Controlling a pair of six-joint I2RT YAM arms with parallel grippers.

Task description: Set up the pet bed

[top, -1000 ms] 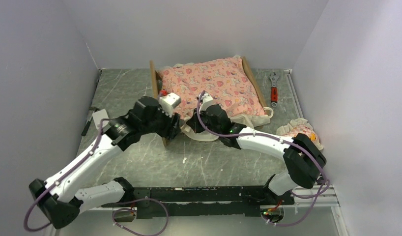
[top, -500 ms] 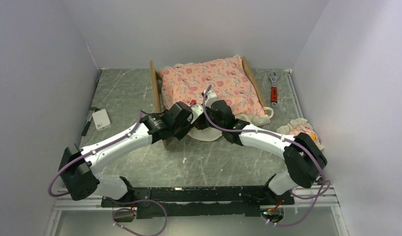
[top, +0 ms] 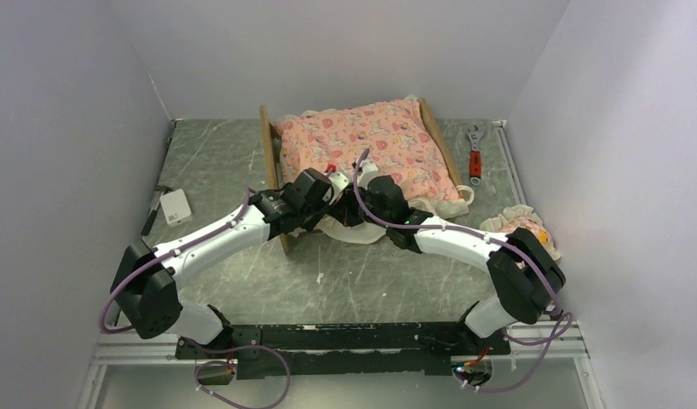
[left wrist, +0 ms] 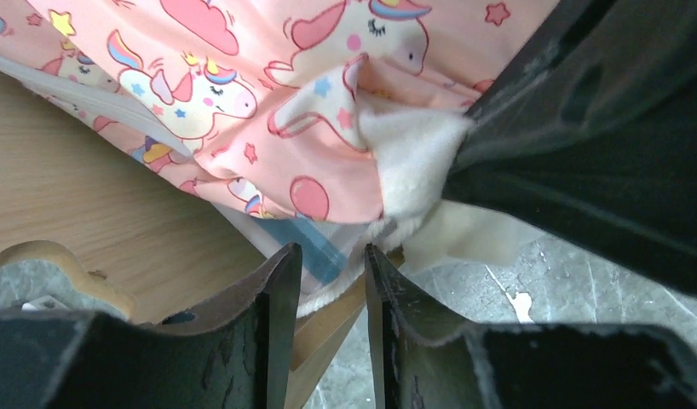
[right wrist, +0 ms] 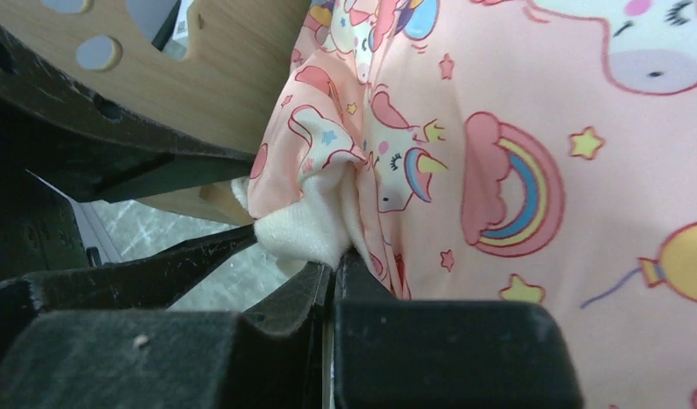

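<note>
The pet bed (top: 267,158) stands at the back centre, its light-wood headboard on the left. The pink cartoon-print mattress (top: 371,149) lies on it, its near-left corner hanging over the edge. My right gripper (top: 352,206) is shut on that corner; in the right wrist view (right wrist: 336,260) the cream underside and pink cloth (right wrist: 541,170) are pinched between the jaws. My left gripper (top: 336,194) is right beside it. In the left wrist view (left wrist: 332,264) its jaws stand a little apart around the blue-and-white striped base edge (left wrist: 315,251) and wood rail.
A red-handled wrench (top: 475,155) lies right of the bed. The small frilled pillow (top: 520,226) lies near the right wall. A white box (top: 175,207) and a black-handled hammer (top: 149,220) lie by the left wall. The two grippers nearly touch.
My left arm has come down at the near-left corner, next to the right gripper. The right gripper has kept its hold and barely moved.
</note>
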